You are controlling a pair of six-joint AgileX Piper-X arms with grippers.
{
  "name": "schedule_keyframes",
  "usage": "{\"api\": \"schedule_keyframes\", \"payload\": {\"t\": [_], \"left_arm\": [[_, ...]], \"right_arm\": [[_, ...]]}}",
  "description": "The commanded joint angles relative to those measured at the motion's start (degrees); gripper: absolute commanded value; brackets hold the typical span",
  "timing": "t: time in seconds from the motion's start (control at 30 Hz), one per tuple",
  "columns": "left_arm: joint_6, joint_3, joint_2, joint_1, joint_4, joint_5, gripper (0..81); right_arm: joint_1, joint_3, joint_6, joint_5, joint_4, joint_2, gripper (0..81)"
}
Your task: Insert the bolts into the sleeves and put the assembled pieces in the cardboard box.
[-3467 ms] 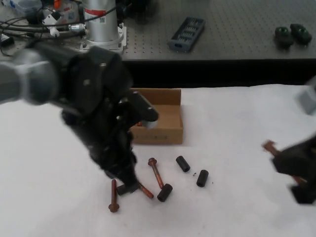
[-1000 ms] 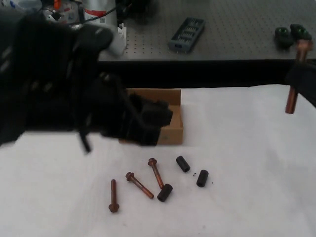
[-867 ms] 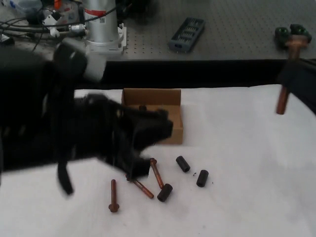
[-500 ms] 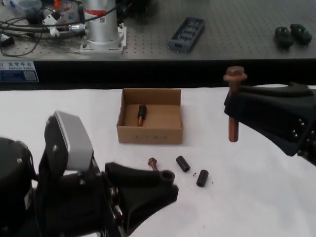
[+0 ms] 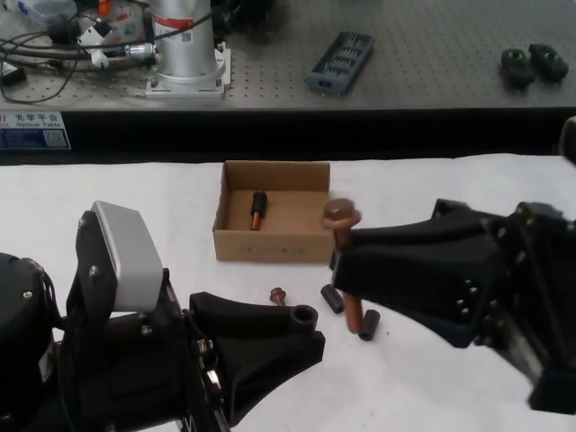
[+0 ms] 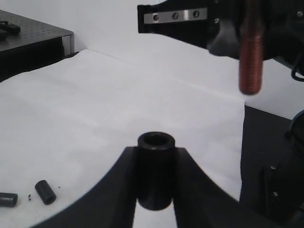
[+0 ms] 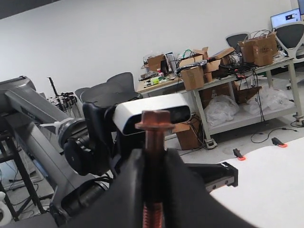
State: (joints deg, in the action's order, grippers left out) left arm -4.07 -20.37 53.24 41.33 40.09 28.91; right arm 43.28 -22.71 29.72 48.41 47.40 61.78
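The left jaws pinch a sleeve (image 6: 156, 173) by its sides, upright, with its bore open upward. In the high view it sits at 6 o'clock of the box (image 5: 270, 245). The right jaws pinch a bolt (image 5: 343, 219) by its shank, head up and tip down, so its long axis runs nearly parallel to the sleeve's, with a slight lean.

That is the relation we care about. The tip hangs higher than the sleeve's mouth and off to one side, at about 3 o'clock of it in the high view, close but not over the bore. We judge that the insertion has not begun. The bolt needs to shift towards 9 o'clock until tip and bore line up, then come straight down. The right arm does the moving, while the left only has to hold the sleeve steady. We think the bolt's lean could make the tip catch the sleeve's rim.

One assembled piece (image 5: 257, 209) lies in the box. Loose sleeves (image 5: 369, 326) lie on the bench (image 5: 450, 193) at 3 o'clock of the held one, and a loose bolt's head (image 5: 277, 293) shows at 11 o'clock.
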Motion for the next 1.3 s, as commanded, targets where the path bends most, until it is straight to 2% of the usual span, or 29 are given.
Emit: {"api": "schedule_keyframes", "payload": {"t": [0.0,0.13,0.47,0.67,0.87,1.27], "left_arm": [[-0.5,-0.2,-0.5,0.3,2.0,0.7,5.8],[-0.5,-0.2,-0.5,0.3,2.0,0.7,5.8],[-0.5,-0.2,-0.5,0.3,3.7,-0.1,5.8],[-0.5,-0.2,-0.5,0.3,6.8,-1.6,5.8],[-0.5,-0.2,-0.5,0.3,6.8,-1.6,5.8],[-0.5,-0.2,-0.5,0.3,6.8,-1.6,5.8]], "right_arm": [[0.2,-0.3,-1.5,-1.6,0.5,1.1,3.7],[0.2,-1.0,-1.9,-1.6,0.6,2.3,3.7],[0.2,-4.8,-9.7,-1.6,0.6,5.3,3.7],[0.2,-4.8,-10.2,-1.3,1.3,6.8,3.7],[0.2,-4.9,-10.3,-1.8,7.3,8.1,3.7],[0.4,-5.9,-10.3,-2.9,7.4,8.6,3.7]]}}
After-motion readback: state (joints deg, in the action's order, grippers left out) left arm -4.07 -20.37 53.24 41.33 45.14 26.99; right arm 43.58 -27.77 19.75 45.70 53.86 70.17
